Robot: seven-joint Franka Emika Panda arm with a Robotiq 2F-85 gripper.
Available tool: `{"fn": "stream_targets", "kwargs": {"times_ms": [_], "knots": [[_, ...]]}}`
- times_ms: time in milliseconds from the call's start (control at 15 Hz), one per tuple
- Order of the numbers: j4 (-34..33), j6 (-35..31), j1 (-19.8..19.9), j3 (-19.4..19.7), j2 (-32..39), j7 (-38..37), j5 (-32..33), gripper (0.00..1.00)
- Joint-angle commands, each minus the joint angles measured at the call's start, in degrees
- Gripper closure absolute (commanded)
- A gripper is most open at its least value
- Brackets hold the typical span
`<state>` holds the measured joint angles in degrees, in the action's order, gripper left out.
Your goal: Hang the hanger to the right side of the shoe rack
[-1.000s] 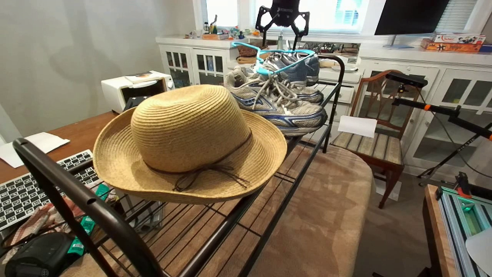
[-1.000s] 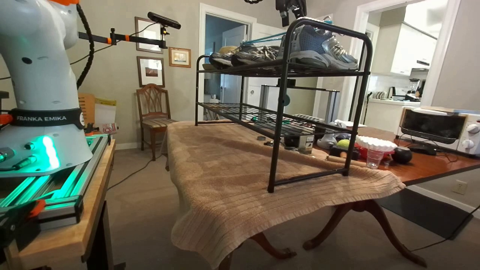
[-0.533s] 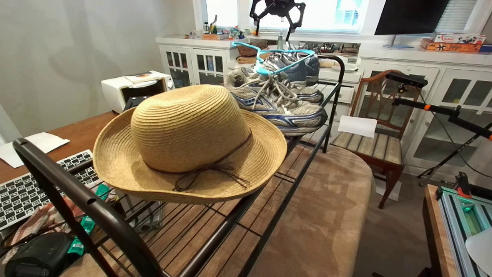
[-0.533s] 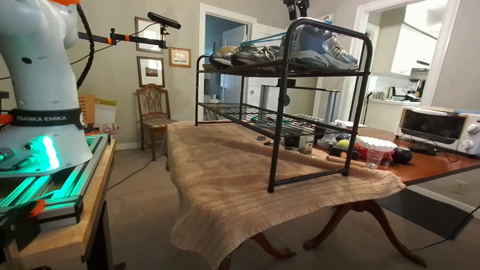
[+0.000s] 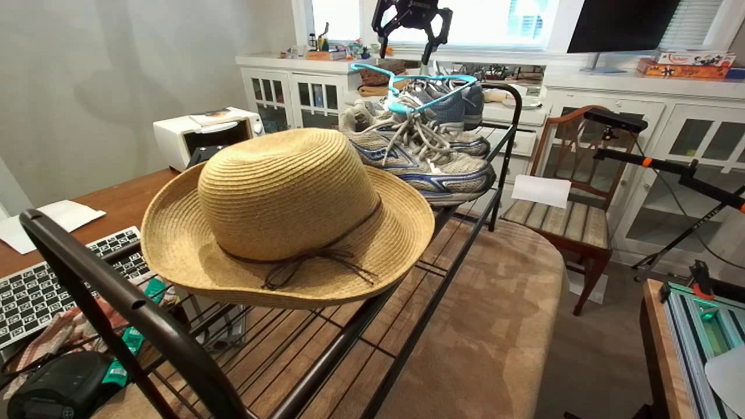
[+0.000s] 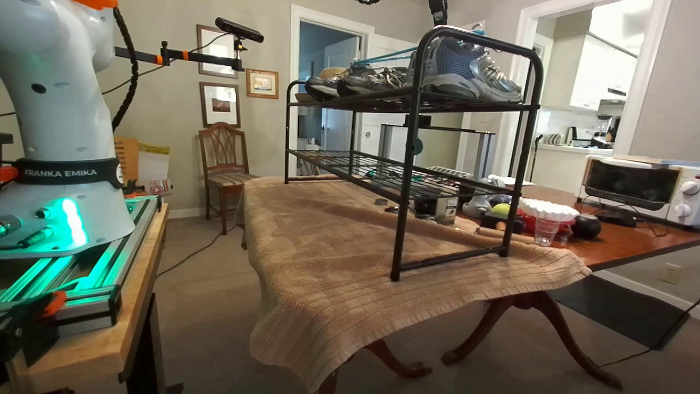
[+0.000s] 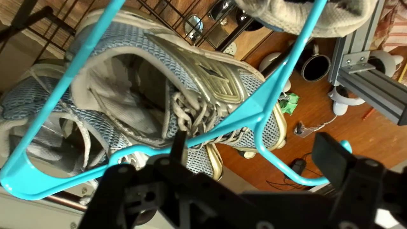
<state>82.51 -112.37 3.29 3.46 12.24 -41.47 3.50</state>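
The teal-blue hanger (image 5: 401,107) lies across the tops of the grey-white sneakers (image 5: 430,174) on the upper shelf of the black shoe rack (image 6: 403,202). Above it hangs my gripper (image 5: 404,59), open and apart from the hanger, with nothing held. In the wrist view the hanger (image 7: 260,111) spreads beneath the gripper (image 7: 251,140). Its hook curves below the space between the fingers, and its tip passes behind the right finger (image 7: 330,159). Only part of one finger (image 6: 437,13) shows at the top edge of an exterior view.
A straw hat (image 5: 291,198) sits on the same shelf. The rack's curved end rail (image 6: 481,38) rises beside the sneakers. A towel-covered table (image 6: 317,246) bears the rack. Mugs (image 7: 314,66) and a metal frame (image 7: 372,86) are below, beside the rack. A wooden chair (image 5: 559,221) stands behind.
My open gripper has shifted left in the exterior view that shows the hat, rising and then dipping slightly. It moves right in the view along the rack. Hanger, sneakers and rack have not moved.
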Motion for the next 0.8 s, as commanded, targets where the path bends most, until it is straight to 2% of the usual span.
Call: {"fn": "stream_targets", "kwargs": {"times_ms": [0, 133, 400, 733], "knots": [[-0.31, 0.21, -0.69, 0.82, 0.11, 0.28, -0.25, 0.0], [0.23, -1.61, -0.37, 0.45, -0.4, 4.3, -0.91, 0.0], [1.26, -5.8, 0.83, -0.13, -0.88, 19.65, -4.04, 0.0], [0.92, -3.43, 2.84, -0.35, -0.36, 37.19, -10.5, 0.0]]}}
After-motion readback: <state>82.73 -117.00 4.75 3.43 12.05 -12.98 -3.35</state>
